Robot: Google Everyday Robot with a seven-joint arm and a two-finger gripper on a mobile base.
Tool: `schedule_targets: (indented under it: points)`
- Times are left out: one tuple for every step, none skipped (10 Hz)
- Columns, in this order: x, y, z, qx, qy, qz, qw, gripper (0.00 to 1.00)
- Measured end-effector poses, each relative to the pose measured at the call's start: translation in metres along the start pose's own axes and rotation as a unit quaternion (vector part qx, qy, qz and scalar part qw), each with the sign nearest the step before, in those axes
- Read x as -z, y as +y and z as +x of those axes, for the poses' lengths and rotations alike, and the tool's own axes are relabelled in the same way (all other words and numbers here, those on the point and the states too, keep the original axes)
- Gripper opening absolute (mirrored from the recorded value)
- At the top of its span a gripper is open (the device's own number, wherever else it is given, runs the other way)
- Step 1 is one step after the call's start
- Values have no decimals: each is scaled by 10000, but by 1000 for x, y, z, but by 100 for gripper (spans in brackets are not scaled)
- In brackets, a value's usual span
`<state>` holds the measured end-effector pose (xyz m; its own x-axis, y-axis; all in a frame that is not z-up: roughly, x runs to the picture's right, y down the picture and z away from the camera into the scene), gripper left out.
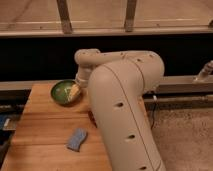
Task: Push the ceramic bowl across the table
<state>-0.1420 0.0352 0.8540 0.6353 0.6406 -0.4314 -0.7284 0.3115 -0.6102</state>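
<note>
The green ceramic bowl [62, 93] sits near the far edge of the wooden table [45, 127], towards its left side. My gripper [75, 91] reaches down from the arm's wrist and hovers over the bowl's right side, its pale tip above the rim. The bulky cream arm [125, 110] covers the right half of the table and hides the rest of the gripper.
A blue sponge [76, 139] lies on the table in front of the bowl, near my arm. A dark wall and a metal rail run behind the table's far edge. Speckled floor lies to the right.
</note>
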Motion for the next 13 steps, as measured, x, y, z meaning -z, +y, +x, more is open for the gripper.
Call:
schedule_targets:
  points:
    - [0, 0, 0, 0, 0, 0, 10000, 80]
    - [0, 0, 0, 0, 0, 0, 10000, 80]
    - [0, 0, 0, 0, 0, 0, 10000, 80]
    - [0, 0, 0, 0, 0, 0, 10000, 78]
    - [0, 0, 0, 0, 0, 0, 10000, 69]
    - [0, 0, 0, 0, 0, 0, 10000, 59]
    - [0, 0, 0, 0, -1, 0, 10000, 49]
    - [0, 0, 0, 0, -1, 0, 10000, 41]
    - [0, 0, 0, 0, -1, 0, 10000, 28]
    - [1, 0, 0, 2, -13, 1, 10000, 19]
    - [1, 0, 0, 9, -32, 14, 10000, 11]
    - [6, -2, -5, 101, -144, 141, 9997, 3]
    - [14, 0, -17, 337, -221, 450, 9982, 0]
